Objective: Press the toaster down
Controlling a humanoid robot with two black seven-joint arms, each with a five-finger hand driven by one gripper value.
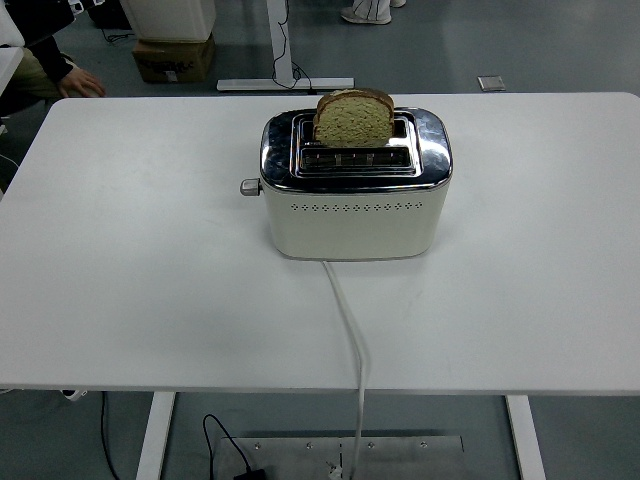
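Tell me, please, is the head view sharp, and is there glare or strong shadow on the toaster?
Head view: sharp all over, evenly lit. The toaster has bright reflections on its chrome top, mostly at the right corner. Only a soft, faint shadow lies on the table around its base. The bread slice shows clear texture, no blur.

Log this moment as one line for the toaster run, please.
hands: neither in view | toaster: mid-table, lever on its left end, up | bread slice: sticking out of the far slot | person's hand: far-left table corner
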